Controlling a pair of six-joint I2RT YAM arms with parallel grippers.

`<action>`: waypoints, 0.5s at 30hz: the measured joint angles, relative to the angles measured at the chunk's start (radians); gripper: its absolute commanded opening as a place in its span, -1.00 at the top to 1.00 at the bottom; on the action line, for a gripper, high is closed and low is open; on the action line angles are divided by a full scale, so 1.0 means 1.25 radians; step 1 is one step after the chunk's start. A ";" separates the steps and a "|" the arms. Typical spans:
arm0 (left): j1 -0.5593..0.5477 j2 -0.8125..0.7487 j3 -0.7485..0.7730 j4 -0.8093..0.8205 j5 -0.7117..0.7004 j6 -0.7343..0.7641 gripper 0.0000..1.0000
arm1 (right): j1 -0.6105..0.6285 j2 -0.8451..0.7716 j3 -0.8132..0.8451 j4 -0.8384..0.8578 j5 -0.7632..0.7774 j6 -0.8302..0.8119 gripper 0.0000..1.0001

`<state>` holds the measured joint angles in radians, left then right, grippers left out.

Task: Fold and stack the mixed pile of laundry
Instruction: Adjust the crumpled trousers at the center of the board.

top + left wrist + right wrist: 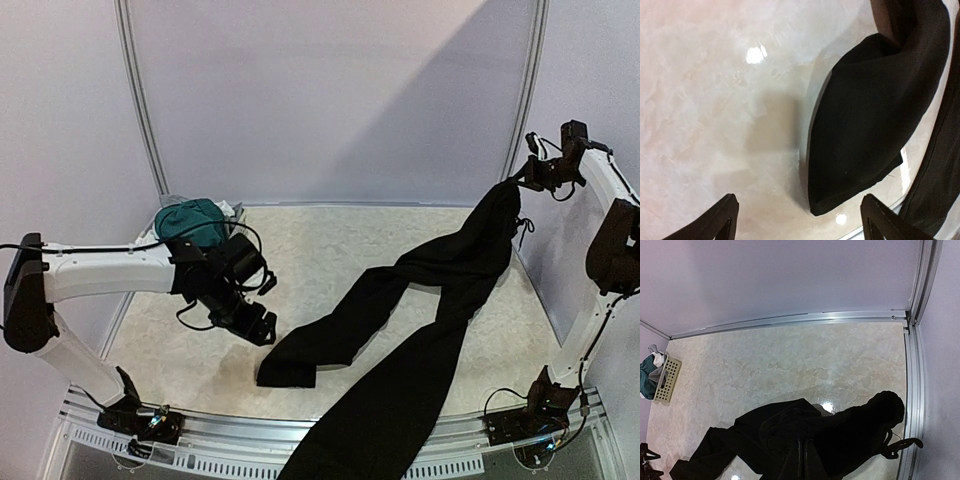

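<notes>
Long black trousers (420, 300) hang from my right gripper (519, 180), which is shut on their waist high at the far right. One leg lies across the table toward the left; the other drapes over the near edge. In the right wrist view the trousers (805, 435) bunch over my closed fingers (804, 460). My left gripper (262, 325) is open and empty, low over the table just left of the leg's hem (850, 185); its fingertips (720, 220) show at the bottom corners. Teal-green shorts (190, 220) and a white cloth (225, 209) sit in the basket at the far left.
A small pale perforated basket (667, 380) stands at the table's far left corner. Metal frame rails (140, 100) and pale walls enclose the table. A metal strip (300, 430) runs along the near edge.
</notes>
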<state>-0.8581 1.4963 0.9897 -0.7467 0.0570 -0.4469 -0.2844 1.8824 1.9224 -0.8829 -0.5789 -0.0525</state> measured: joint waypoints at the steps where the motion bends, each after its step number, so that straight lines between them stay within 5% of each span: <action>1: -0.001 0.000 -0.022 0.018 0.014 -0.013 -0.74 | 0.000 0.000 -0.003 0.000 -0.001 -0.002 1.00; 4: 0.002 0.011 -0.062 0.084 0.051 -0.049 -0.67 | 0.000 0.000 -0.005 0.000 -0.009 -0.006 1.00; 10: 0.007 0.135 -0.067 0.196 0.130 -0.071 -0.17 | 0.000 0.000 -0.016 0.002 -0.025 -0.007 1.00; 13: 0.010 0.159 -0.060 0.249 0.182 -0.068 0.41 | 0.000 0.000 -0.028 0.003 -0.027 -0.008 1.00; 15: 0.010 0.183 -0.042 0.258 0.212 -0.056 0.99 | 0.000 0.000 -0.031 0.004 -0.028 -0.008 1.00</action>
<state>-0.8459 1.7256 0.9375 -0.4244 0.3222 -0.5167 -0.2844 1.8824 1.8832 -0.8780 -0.6136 -0.0628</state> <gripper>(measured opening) 0.349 0.009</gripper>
